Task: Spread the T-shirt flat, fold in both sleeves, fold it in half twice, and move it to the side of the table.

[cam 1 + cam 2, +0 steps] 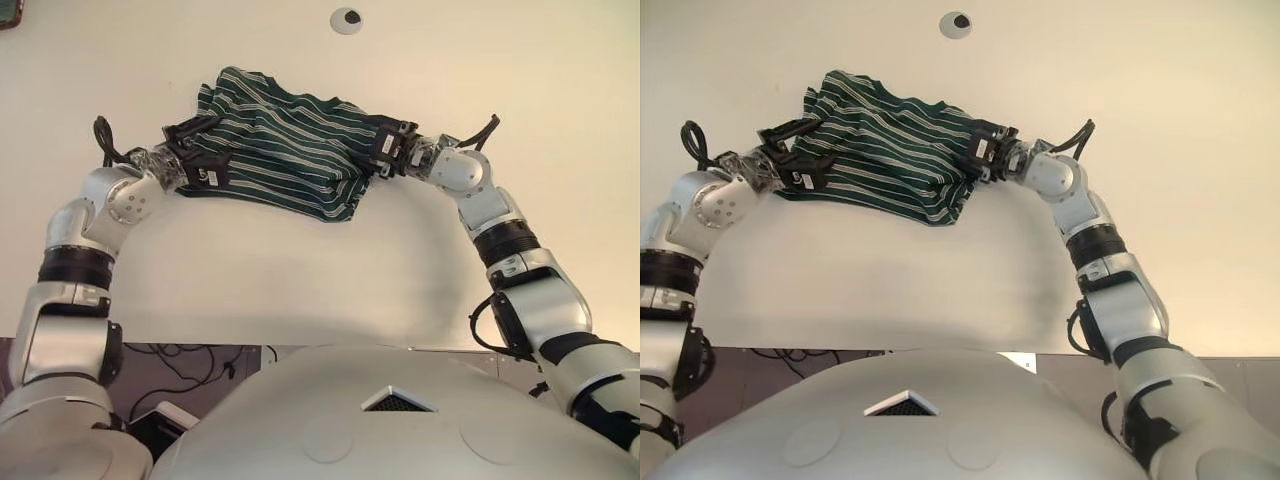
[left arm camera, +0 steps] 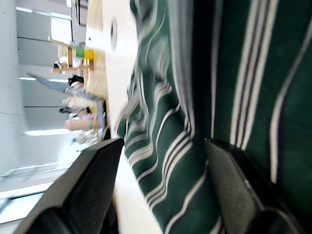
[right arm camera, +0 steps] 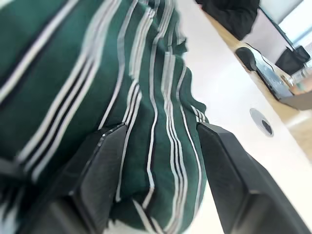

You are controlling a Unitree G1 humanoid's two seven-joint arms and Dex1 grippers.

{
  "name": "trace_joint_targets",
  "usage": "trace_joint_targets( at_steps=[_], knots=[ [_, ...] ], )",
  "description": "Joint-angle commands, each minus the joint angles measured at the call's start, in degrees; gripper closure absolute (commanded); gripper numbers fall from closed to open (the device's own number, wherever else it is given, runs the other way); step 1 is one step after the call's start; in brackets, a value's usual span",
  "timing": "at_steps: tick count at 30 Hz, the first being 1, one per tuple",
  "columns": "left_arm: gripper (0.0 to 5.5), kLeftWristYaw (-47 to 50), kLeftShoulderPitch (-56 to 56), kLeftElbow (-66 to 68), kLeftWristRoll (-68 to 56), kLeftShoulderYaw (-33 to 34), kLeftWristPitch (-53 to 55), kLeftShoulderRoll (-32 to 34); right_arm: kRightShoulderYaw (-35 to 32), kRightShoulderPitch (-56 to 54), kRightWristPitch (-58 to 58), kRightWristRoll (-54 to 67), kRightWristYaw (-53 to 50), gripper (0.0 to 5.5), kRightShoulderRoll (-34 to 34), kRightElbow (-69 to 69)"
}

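T-shirt (image 1: 280,140) sits on the table (image 1: 300,290) as a bunched, layered strip; not flat, so I judge we're in the spread step.
left gripper (image 1: 218,150) is at one end of the strip, right gripper (image 1: 368,145) at the other; the cloth lies straight ahead of each hand, filling the span between them.
Key relation: the strip's long axis runs hand to hand, so each gripper points along it, inward; neither arm is nearer, each owns its end.
Both hands are part open; left fingers (image 2: 95,190) and right fingers (image 3: 105,175) straddle the fabric, with stripes filling the gap between them; they look like they bracket the cloth rather than pinch it.
A loose corner droops from the strip's near edge just inboard of the right gripper.
Next move, my guess: close on both ends, then pull apart along that axis.
Risk: the jaws catch several layers at once and the shirt stretches as a rope instead of opening.
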Motion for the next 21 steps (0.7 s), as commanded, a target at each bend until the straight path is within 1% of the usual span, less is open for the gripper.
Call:
trace_joint_targets(
  at_steps=[1, 2, 3, 5, 8, 11, 13, 14, 16, 18, 21],
  knots=[
    [2.46, 5.14, 1.49, 14.43, 11.43, -10.29, 1.29, 6.06, 7.79, 5.12, -1.17, -4.72, 11.65, 2.87, -6.72, 1.43],
    [2.46, 9.23, -0.81, 14.54, 13.76, -12.49, -0.03, 6.11, 9.72, 8.44, -2.57, -0.41, 18.76, 2.87, -8.58, -3.69],
    [2.46, 15.58, -4.12, 13.89, 17.76, -15.79, -0.8, 6.02, 11.97, 12.47, -2.22, 5.08, 25.59, 2.87, -10.7, -11.1],
    [2.46, 25.93, -10.62, 11.02, 25.23, -21.36, -1.56, 5.49, 15.04, 17.97, 0.73, 13.38, 32.62, 2.87, -13.39, -23.8],
    [2.46, 39.08, -19.84, 6.11, 37.03, -29.64, -0.72, 3.44, 16.05, 21.64, 5.33, 21.24, 35.75, 2.87, -16.57, -36.45],
    [2.46, 54.36, -28.25, 6.68, 49.42, -39.36, 4.61, -1.26, 14.21, 25.31, 10.49, 27.89, 38.17, 2.87, -20.14, -46.03],
    [2.46, 62.66, -32.8, 7.98, 55.0, -44.24, 8.16, -4.27, 12.55, 27.24, 13.39, 31.82, 39.17, 2.87, -21.73, -50.57],
    [2.46, 65.86, -34.92, 8.38, 56.57, -45.68, 9.33, -5.16, 11.41, 27.72, 14.69, 33.51, 39.33, 2.87, -22.33, -52.24],
    [2.46, 69.14, -40.73, 9.77, 56.32, -46.07, 8.64, -6.07, 7.59, 28.08, 17.04, 38.26, 39.59, 2.87, -23.63, -54.56],
    [2.46, 70.36, -45.66, 10.89, 51.32, -42.92, 4.06, -4.62, 2.5, 27.82, 19.1, 43.42, 39.34, 2.87, -23.74, -55.55],
    [2.46, 71.95, -45.61, 10.79, 45.18, -39.22, 1.06, 0.2, -2.43, 25.79, 19.53, 45.08, 34.45, 2.87, -19.12, -53.41]
  ],
)
